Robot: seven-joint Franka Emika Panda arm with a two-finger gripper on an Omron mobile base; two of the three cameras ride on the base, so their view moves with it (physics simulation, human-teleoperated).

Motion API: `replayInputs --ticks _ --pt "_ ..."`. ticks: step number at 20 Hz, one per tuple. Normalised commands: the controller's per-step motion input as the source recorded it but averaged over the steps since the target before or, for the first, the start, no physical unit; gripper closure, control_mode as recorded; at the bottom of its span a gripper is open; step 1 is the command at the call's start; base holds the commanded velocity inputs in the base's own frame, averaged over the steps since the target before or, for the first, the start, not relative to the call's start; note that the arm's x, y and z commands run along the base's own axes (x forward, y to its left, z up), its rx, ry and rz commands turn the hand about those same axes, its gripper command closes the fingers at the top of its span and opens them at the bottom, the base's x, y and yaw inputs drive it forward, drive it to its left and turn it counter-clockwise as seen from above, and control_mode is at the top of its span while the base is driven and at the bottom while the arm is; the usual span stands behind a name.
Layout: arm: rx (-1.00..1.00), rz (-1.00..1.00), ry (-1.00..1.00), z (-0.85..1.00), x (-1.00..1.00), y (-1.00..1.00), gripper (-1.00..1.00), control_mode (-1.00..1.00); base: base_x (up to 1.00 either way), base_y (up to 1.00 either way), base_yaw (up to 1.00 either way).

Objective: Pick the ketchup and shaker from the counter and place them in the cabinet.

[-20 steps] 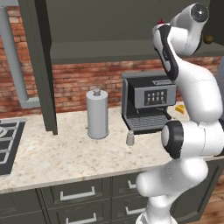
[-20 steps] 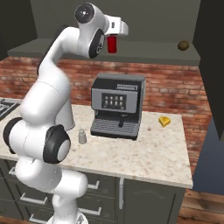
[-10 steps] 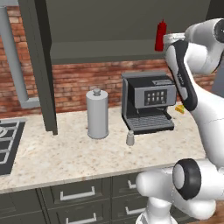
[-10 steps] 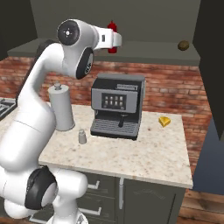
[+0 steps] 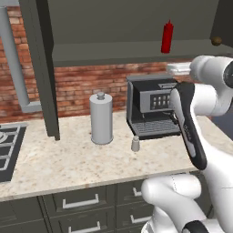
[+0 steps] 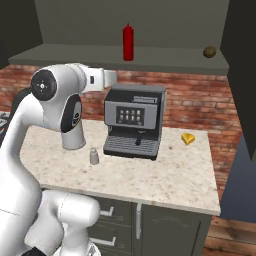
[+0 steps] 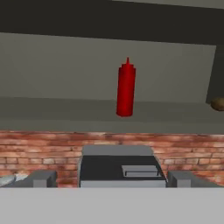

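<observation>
One dark cabinet (image 5: 136, 27) holds one ketchup (image 5: 167, 37) bottle upright on its shelf, no label readable. On the counter (image 5: 68, 166): one coffee machine (image 5: 152, 111), one tall canister (image 5: 101, 118), one shaker (image 5: 135, 144). The gripper (image 7: 109, 179) stands wide open, empty.
</observation>
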Motion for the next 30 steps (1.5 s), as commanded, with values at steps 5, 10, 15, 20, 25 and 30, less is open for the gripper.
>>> replayInputs --ticks 5,10,15,20,25,30 --pt "0.0 0.0 0.03 -0.61 -0.44 0.31 -1.0 -1.0 0.0 0.0 0.0" --pt "0.0 0.0 0.13 -0.64 -0.14 0.05 -1.0 -1.0 0.0 0.0 0.0" --pt "0.06 0.0 0.13 -0.34 -0.17 0.0 -1.0 -1.0 0.0 0.0 0.0" --pt "0.11 0.0 0.19 -0.37 -0.14 0.0 -1.0 -1.0 0.0 0.0 0.0" --pt "0.01 0.0 0.23 -0.4 -0.06 0.01 -1.0 -1.0 0.0 0.0 0.0" --pt "0.0 0.01 0.19 -0.29 -0.04 0.01 -1.0 -1.0 0.0 0.0 0.0"
